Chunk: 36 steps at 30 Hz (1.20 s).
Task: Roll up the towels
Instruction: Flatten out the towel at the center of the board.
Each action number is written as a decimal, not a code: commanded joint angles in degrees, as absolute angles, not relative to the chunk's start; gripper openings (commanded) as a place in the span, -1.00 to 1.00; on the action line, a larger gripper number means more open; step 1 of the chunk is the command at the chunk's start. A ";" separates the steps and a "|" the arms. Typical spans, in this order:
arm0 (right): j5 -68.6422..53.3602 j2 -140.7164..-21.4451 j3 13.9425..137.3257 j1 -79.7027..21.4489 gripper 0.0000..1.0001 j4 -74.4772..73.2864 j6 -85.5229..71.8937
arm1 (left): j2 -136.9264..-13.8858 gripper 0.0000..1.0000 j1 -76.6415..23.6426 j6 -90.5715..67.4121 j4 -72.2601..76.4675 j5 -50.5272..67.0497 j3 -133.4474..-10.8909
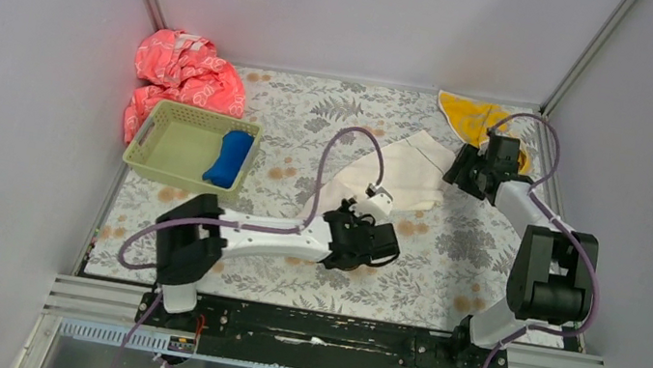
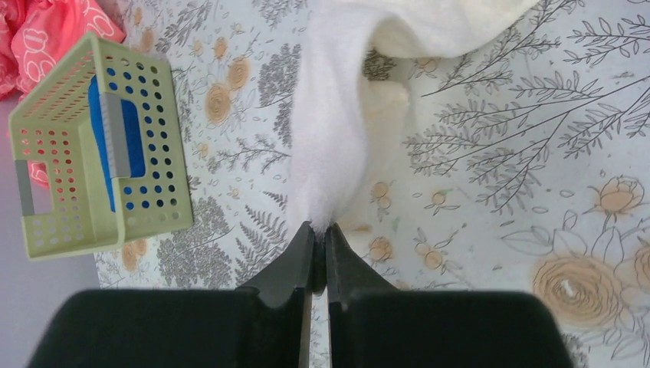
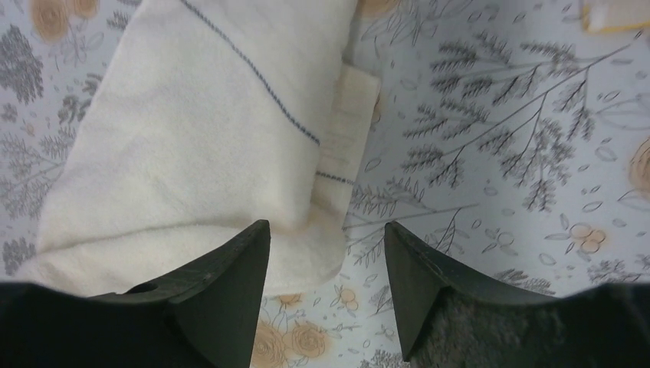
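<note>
Towels lie about the flower-printed counter (image 1: pixel 313 114), three of them. In the far left corner a crumpled pink-red patterned cloth (image 1: pixel 184 75) is heaped against the wall, touching the pale green perforated plastic basket (image 1: pixel 156 124) just in front of it. Inside the basket the royal blue cloth towel (image 1: pixel 231 158) sits bundled into a short roll against the right wall. The yellow-orange cloth towel (image 1: pixel 469 116) lies rumpled in the far right corner, partly hidden behind the right arm. Between the two arms the long cream-white cloth towel (image 1: pixel 398 170) runs diagonally across the middle of the counter. Its near end is drawn up into a narrow peak, and the left end effector (image 2: pixel 320 230) is pinched together on that peak. The far end lies flat and doubled over, with a thin dark stitched line and a strip of its under layer showing at its edge. The right end effector (image 3: pixel 326 230) hovers over that end, fingers apart, one above the towel's corner and one above bare counter.
</note>
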<state>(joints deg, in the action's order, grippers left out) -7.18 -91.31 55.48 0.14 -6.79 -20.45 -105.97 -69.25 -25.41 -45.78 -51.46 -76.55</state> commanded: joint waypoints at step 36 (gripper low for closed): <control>-21.97 -117.54 76.29 0.69 -0.31 -15.48 -15.66 | -76.32 -1.00 -53.76 -24.98 -39.75 -35.25 -57.00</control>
<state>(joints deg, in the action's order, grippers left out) -20.71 -116.01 75.35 1.43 -11.99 -17.67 -76.20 -54.37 -24.77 -43.31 -35.44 -57.54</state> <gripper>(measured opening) 0.403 0.024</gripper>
